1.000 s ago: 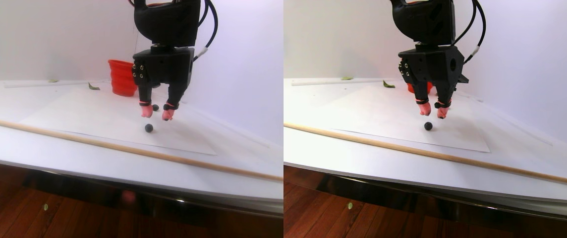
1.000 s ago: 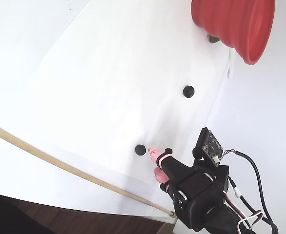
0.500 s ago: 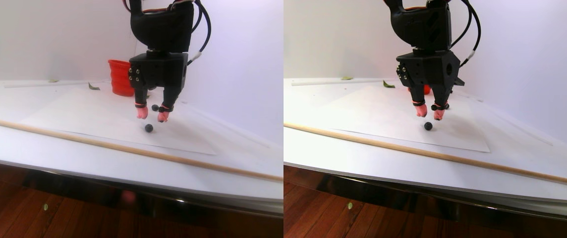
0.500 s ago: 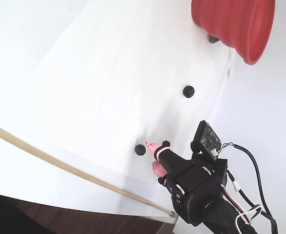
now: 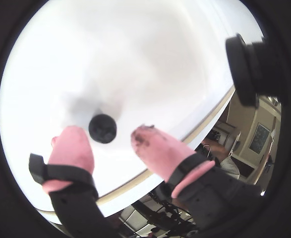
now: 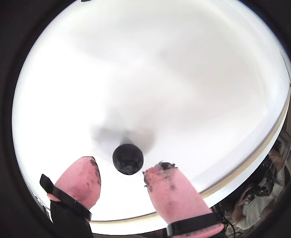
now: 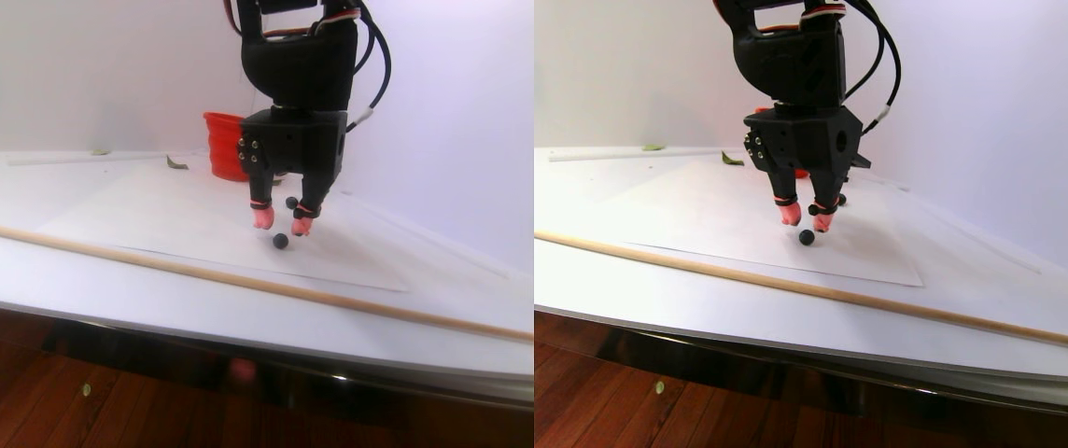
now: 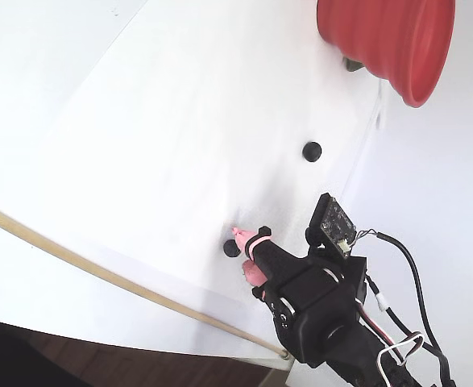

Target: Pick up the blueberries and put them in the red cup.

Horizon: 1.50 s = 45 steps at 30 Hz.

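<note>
Blueberry [image 6: 128, 158], between parted jaws, no writing

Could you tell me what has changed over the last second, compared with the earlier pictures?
The gripper has come down, still open, until its pink fingertips straddle the near blueberry; nothing is gripped yet. Both visible blueberries, including the far one, the red cup and the wooden rod have not moved.

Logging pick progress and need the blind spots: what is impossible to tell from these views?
- Inside of the red cup: fixed view shows only its outer wall and part of the inner wall.
- Red cup in stereo: partly behind the arm.
- Third blueberry: only two visible, near one and far one.
- Gripper height above paper: unclear.
</note>
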{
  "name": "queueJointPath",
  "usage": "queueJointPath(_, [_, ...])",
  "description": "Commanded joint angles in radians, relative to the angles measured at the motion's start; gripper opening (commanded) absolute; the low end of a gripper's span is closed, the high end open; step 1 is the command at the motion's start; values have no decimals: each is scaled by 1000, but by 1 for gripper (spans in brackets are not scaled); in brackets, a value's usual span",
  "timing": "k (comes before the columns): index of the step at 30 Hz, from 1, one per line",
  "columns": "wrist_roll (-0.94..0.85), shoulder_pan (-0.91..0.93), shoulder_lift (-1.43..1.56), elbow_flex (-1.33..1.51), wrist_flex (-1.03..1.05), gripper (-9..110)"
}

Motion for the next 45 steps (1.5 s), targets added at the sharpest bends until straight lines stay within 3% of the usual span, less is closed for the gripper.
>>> queueJointPath(1, [6, 3, 9, -48, -17, 18])
queueJointPath(45, [-28, 11, -81, -52, -84, 15])
